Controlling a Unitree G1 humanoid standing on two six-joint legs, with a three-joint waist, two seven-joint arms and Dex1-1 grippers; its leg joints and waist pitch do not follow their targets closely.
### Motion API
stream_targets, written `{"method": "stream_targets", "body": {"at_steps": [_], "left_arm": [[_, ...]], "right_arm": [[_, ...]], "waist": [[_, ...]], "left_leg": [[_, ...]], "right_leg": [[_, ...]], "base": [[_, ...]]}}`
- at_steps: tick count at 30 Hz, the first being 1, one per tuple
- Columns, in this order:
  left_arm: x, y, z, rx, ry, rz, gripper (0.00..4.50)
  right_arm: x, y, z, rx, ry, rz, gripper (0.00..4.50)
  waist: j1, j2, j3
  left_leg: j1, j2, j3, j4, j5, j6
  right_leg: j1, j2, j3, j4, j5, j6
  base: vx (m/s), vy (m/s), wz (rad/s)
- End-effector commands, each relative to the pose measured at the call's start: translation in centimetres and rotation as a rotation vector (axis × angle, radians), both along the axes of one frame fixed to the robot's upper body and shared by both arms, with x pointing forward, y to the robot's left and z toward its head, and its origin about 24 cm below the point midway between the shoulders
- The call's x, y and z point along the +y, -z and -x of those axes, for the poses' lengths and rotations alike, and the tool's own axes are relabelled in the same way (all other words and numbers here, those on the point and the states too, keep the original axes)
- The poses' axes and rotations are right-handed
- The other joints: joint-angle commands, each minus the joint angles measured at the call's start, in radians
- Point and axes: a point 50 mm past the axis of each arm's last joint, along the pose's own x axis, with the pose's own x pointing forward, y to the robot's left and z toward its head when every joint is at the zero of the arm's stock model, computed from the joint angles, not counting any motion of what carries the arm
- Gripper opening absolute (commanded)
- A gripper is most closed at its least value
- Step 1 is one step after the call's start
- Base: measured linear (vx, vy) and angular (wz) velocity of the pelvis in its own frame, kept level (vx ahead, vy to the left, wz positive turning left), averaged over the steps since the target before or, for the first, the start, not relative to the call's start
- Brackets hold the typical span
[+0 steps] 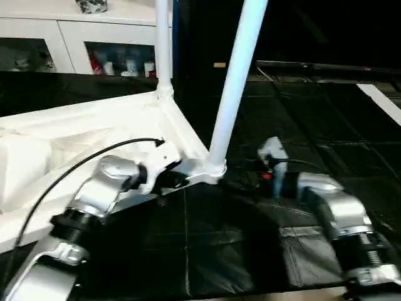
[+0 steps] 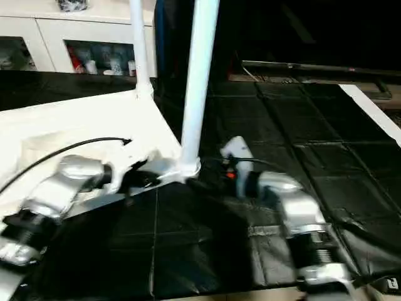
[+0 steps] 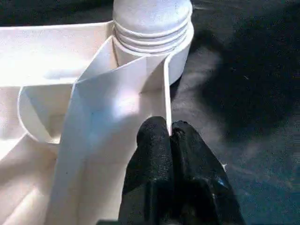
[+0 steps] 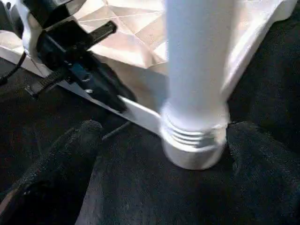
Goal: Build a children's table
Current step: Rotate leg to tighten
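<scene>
White ribbed plastic tabletop lies inverted on black mat; left gripper, fingers pressed together, pinches its rim. Right gripper, fingers spread, flanks near white tubular leg; brace firmly, seat squarely.

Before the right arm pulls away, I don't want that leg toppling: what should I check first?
1. Near leg seated in the tabletop's corner socket: ok, threaded end sits in it.
2. Near leg upright: not ok, it leans in the head views.
3. Right gripper off the leg: ok, fingers spread either side.
4. Left gripper steadying the tabletop: ok, fingers shut on its rim.
5. Far leg in place: ok, standing.
6. Near leg screwed fully home: cannot tell.
</scene>
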Motion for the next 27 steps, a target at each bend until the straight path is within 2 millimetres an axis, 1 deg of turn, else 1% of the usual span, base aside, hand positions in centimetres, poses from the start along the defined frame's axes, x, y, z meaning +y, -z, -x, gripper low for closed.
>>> {"method": "stream_targets", "body": {"at_steps": [1, 3, 4, 5, 6, 7, 8, 9, 10, 11, 12, 13, 14, 15, 16, 17, 18, 19, 21, 22, 23, 24, 25, 26, 27], "left_arm": [[-0.1, 0.9, 1.1, 0.047, 0.088, -0.027, 0.0], [0.3, 1.1, 1.5, 0.022, 0.142, -0.053, 0.0], [0.8, 1.3, 1.8, 0.019, 0.157, -0.067, 0.0], [0.8, 1.3, 1.8, 0.019, 0.157, -0.067, 0.0], [1.0, 1.3, 2.0, 0.026, 0.164, -0.071, 0.0], [1.1, 1.3, 2.0, 0.027, 0.165, -0.071, 0.0], [1.7, 1.5, 2.2, 0.035, 0.17, -0.076, 0.0], [2.1, 1.5, 2.4, 0.045, 0.181, -0.077, 0.0], [2.3, 1.5, 2.5, 0.05, 0.193, -0.078, 0.0], [2.2, 1.4, 2.5, 0.052, 0.205, -0.074, 0.0], [2.2, 1.3, 2.6, 0.055, 0.217, -0.071, 0.0], [2.0, 1.3, 2.5, 0.061, 0.23, -0.066, 0.0], [1.9, 1.3, 2.4, 0.064, 0.238, -0.063, 0.0], [1.9, 1.3, 2.4, 0.064, 0.238, -0.063, 0.0], [1.3, 1.5, 2.3, 0.068, 0.275, -0.068, 0.0], [1.3, 1.5, 2.3, 0.068, 0.275, -0.068, 0.0], [0.9, 1.8, 2.5, 0.073, 0.3, -0.057, 0.0], [0.4, 2.0, 2.7, 0.076, 0.319, -0.049, 0.0], [0.2, 2.0, 2.8, 0.079, 0.328, -0.043, 0.0], [-0.3, 2.2, 3.2, 0.083, 0.36, -0.031, 0.0], [-0.4, 2.3, 3.4, 0.081, 0.375, -0.035, 0.0], [-0.4, 2.4, 3.6, 0.083, 0.389, -0.041, 0.0], [-0.3, 2.6, 3.8, 0.085, 0.395, -0.044, 0.0], [-0.3, 2.6, 3.8, 0.086, 0.396, -0.045, 0.0], [-0.3, 2.8, 4.1, 0.095, 0.408, -0.054, 0.0]], "right_arm": [[-0.2, -0.6, 0.0, -0.016, -0.008, -0.014, 4.47], [-0.3, -0.5, 0.4, -0.034, -0.047, 0.002, 4.47], [0.0, -0.4, 0.7, -0.036, -0.065, 0.009, 4.47], [0.0, -0.4, 0.7, -0.036, -0.065, 0.009, 4.47], [0.4, -0.3, 0.9, -0.05, -0.098, 0.014, 4.47], [0.4, -0.3, 0.9, -0.05, -0.1, 0.014, 4.47], [1.2, 0.0, 1.1, -0.05, -0.126, 0.014, 4.47], [1.9, 0.4, 1.1, -0.066, -0.135, 0.031, 4.47], [2.4, 0.6, 1.0, -0.074, -0.137, 0.044, 4.47], [2.6, 0.5, 0.9, -0.076, -0.141, 0.041, 4.47], [2.8, 0.5, 0.9, -0.078, -0.145, 0.037, 4.47], [3.0, 0.5, 0.7, -0.072, -0.147, 0.023, 4.47], [3.1, 0.4, 0.7, -0.065, -0.149, 0.01, 4.47], [3.1, 0.4, 0.7, -0.065, -0.149, 0.01, 4.47], [2.7, 0.8, 0.6, -0.075, -0.156, 0.035, 4.47], [2.7, 0.8, 0.6, -0.075, -0.156, 0.035, 4.47], [2.4, 0.9, 0.6, -0.082, -0.16, 0.049, 4.47], [2.0, 0.9, 0.7, -0.087, -0.161, 0.057, 4.47], [1.9, 0.9, 0.7, -0.088, -0.162, 0.052, 4.47], [1.5, 0.5, 0.9, -0.091, -0.168, 0.035, 4.47], [1.4, 0.4, 1.0, -0.089, -0.183, 0.025, 4.47], [1.5, 0.5, 1.1, -0.085, -0.214, 0.032, 4.47], [1.6, 0.6, 1.3, -0.082, -0.233, 0.041, 4.47], [1.6, 0.6, 1.3, -0.082, -0.235, 0.041, 4.47], [1.6, 0.7, 1.4, -0.082, -0.257, 0.047, 4.47]], "waist": [[-0.001, 0.021, -0.066], [0.001, 0.014, -0.065], [0.003, 0.019, -0.065], [0.008, 0.009, -0.065], [0.006, 0.005, -0.063], [0.009, 0.008, -0.063], [0.009, 0.02, -0.06], [0.005, 0.021, -0.059], [0.003, 0.02, -0.059], [0.003, 0.017, -0.06], [0.003, 0.011, -0.06], [0.005, 0.033, -0.061], [0.004, 0.037, -0.062], [0.002, 0.031, -0.061], [0.007, 0.085, -0.063], [0.0, 0.065, -0.066], [0.003, 0.071, -0.06], [0.001, 0.056, -0.065], [0.003, 0.057, -0.066], [0.007, 0.02, -0.068], [0.011, 0.042, -0.062], [0.012, 0.043, -0.061], [0.013, 0.044, -0.062], [0.011, 0.038, -0.061], [0.011, 0.024, -0.061]], "left_leg": [[0.002, 0.018, 0.0, -0.061, -0.203, 0.012], [0.001, 0.018, 0.001, -0.061, -0.208, 0.018], [0.003, 0.02, 0.001, -0.062, -0.207, 0.02], [0.004, 0.022, 0.0, -0.062, -0.2, 0.023], [0.002, 0.023, 0.001, -0.064, -0.202, 0.023], [0.004, 0.024, 0.0, -0.064, -0.209, 0.02], [0.005, 0.023, -0.001, -0.067, -0.224, 0.016], [0.007, 0.023, 0.0, -0.068, -0.248, 0.006], [0.007, 0.023, -0.001, -0.069, -0.26, 0.001], [0.008, 0.023, -0.003, -0.07, -0.26, -0.006], [0.009, 0.023, -0.002, -0.07, -0.259, -0.004], [0.011, 0.023, -0.004, -0.07, -0.262, -0.009], [0.013, 0.023, -0.003, -0.069, -0.268, -0.013], [0.014, 0.023, 0.0, -0.069, -0.274, -0.013], [0.021, 0.021, -0.005, -0.067, -0.291, -0.027], [0.022, 0.02, 0.002, -0.064, -0.286, -0.023], [0.015, 0.02, -0.004, -0.067, -0.308, -0.027], [0.01, 0.015, -0.001, -0.062, -0.293, -0.012], [0.007, 0.015, 0.001, -0.059, -0.262, 0.002], [-0.001, 0.014, 0.003, -0.056, -0.204, 0.025], [0.002, 0.019, 0.004, -0.058, -0.202, 0.031], [0.002, 0.021, 0.001, -0.061, -0.224, 0.027], [0.007, 0.023, 0.002, -0.061, -0.238, 0.023], [0.007, 0.023, 0.003, -0.062, -0.251, 0.022], [0.008, 0.024, 0.004, -0.063, -0.25, 0.024]], "right_leg": [[0.061, -0.048, 0.05, -0.059, -0.136, -0.213], [0.061, -0.05, 0.05, -0.063, -0.162, -0.211], [0.06, -0.05, 0.051, -0.064, -0.179, -0.206], [0.059, -0.052, 0.051, -0.061, -0.185, -0.203], [0.057, -0.051, 0.05, -0.064, -0.205, -0.196], [0.055, -0.053, 0.05, -0.063, -0.217, -0.195], [0.052, -0.054, 0.05, -0.067, -0.242, -0.19], [0.048, -0.053, 0.051, -0.072, -0.263, -0.183], [0.049, -0.052, 0.05, -0.072, -0.275, -0.181], [0.05, -0.053, 0.051, -0.07, -0.28, -0.178], [0.049, -0.053, 0.052, -0.069, -0.286, -0.178], [0.048, -0.054, 0.053, -0.067, -0.279, -0.182], [0.047, -0.051, 0.053, -0.069, -0.257, -0.187], [0.045, -0.048, 0.053, -0.07, -0.248, -0.191], [0.042, -0.049, 0.054, -0.062, -0.222, -0.206], [0.043, -0.044, 0.053, -0.073, -0.184, -0.21], [0.049, -0.042, 0.052, -0.062, -0.176, -0.226], [0.059, -0.045, 0.053, -0.061, -0.188, -0.225], [0.058, -0.046, 0.055, -0.063, -0.189, -0.224], [0.066, -0.049, 0.056, -0.056, -0.199, -0.212], [0.053, -0.052, 0.058, -0.064, -0.235, -0.203], [0.054, -0.052, 0.056, -0.064, -0.274, -0.193], [0.051, -0.052, 0.056, -0.068, -0.284, -0.187], [0.05, -0.049, 0.056, -0.069, -0.283, -0.185], [0.049, -0.049, 0.056, -0.07, -0.286, -0.184]], "base": [[0.0, 0.0, 0.0], [0.0, 0.0, 0.0], [0.0, 0.0, 0.0], [0.0, 0.0, 0.0], [0.0, 0.0, 0.0], [0.0, 0.0, 0.0], [0.0, 0.0, 0.0], [0.0, 0.0, 0.0], [0.0, 0.0, 0.0], [0.0, 0.0, 0.0], [0.0, 0.0, 0.0], [0.0, 0.0, 0.0], [0.0, 0.0, 0.0], [0.0, 0.0, 0.0], [0.0, 0.0, 0.0], [0.0, 0.0, 0.0], [0.0, 0.0, 0.0], [0.0, 0.0, 0.0], [0.0, 0.0, 0.0], [0.0, 0.0, 0.0], [0.0, 0.0, 0.0], [0.0, 0.0, 0.0], [0.0, 0.0, 0.0], [0.0, 0.0, 0.0], [0.0, 0.0, 0.0]]}}
